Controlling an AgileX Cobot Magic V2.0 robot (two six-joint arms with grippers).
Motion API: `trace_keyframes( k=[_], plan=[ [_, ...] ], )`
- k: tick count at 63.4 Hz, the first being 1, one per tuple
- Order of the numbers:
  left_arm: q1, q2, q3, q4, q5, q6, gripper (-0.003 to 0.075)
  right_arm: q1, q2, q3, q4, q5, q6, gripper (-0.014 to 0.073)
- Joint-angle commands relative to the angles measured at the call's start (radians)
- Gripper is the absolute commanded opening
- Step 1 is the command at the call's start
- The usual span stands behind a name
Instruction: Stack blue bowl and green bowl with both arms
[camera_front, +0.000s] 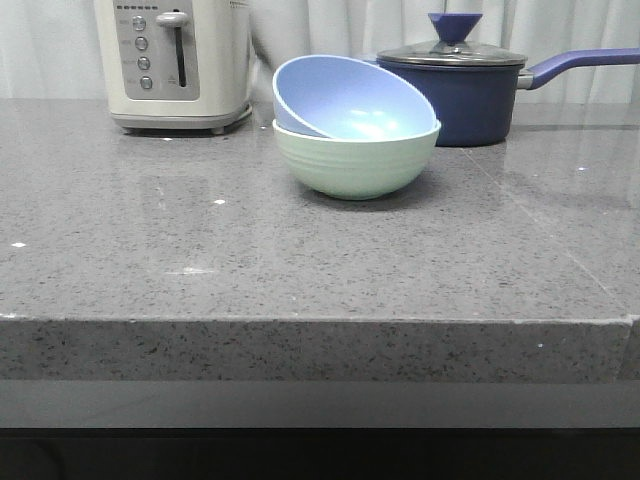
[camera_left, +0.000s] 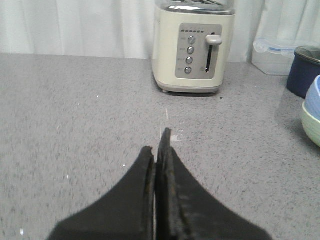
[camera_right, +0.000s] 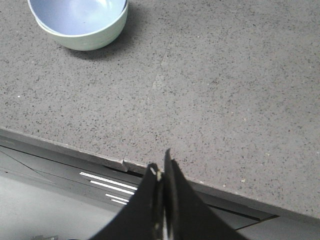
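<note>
2 bowls, blue bowl (camera_front: 345, 97) tilted inside green bowl (camera_front: 355, 158), mid-counter (camera_front: 300, 260).

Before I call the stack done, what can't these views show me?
- Blue bowl seating: its underside sits inside the green bowl, hidden by the green wall in the front view.
- Both bowls are cut off by the frame edge in both wrist views.
- Saucepan contents: under its lid.
- Toaster button labels: too small.
- Neither arm appears in the front view.
</note>
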Motion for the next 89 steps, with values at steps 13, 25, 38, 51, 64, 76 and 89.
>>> trace_keyframes(
  k=[13, 25, 38, 51, 64, 76, 89],
  plan=[
    [0.029, -0.132, 0.172, -0.032, -0.223, 0.006, -0.002, -0.004, 0.004, -0.021, -0.005, -0.068, 0.001, -0.0063],
    [0.029, -0.149, 0.213, -0.032, -0.266, 0.006, -0.002, -0.004, 0.004, -0.021, -0.005, -0.069, 0.001, -0.0063],
    [0.029, -0.148, 0.236, -0.032, -0.294, 0.006, -0.002, -0.004, 0.004, -0.021, -0.005, -0.068, 0.001, -0.0063],
    [0.029, -0.148, 0.246, -0.032, -0.294, 0.006, -0.002, -0.004, 0.004, -0.021, -0.005, -0.068, 0.001, -0.0063],
    [0.029, -0.148, 0.246, 0.003, -0.294, -0.011, -0.002, -0.004, 0.004, -0.021, -0.005, -0.068, 0.001, -0.0063],
    [0.029, -0.148, 0.246, 0.076, -0.294, -0.074, -0.002, -0.004, 0.004, -0.021, -0.005, -0.068, 0.001, -0.0063],
    [0.029, -0.148, 0.246, 0.075, -0.294, -0.074, -0.002, -0.004, 0.004, -0.021, -0.005, -0.068, 0.001, -0.0063]
  ],
)
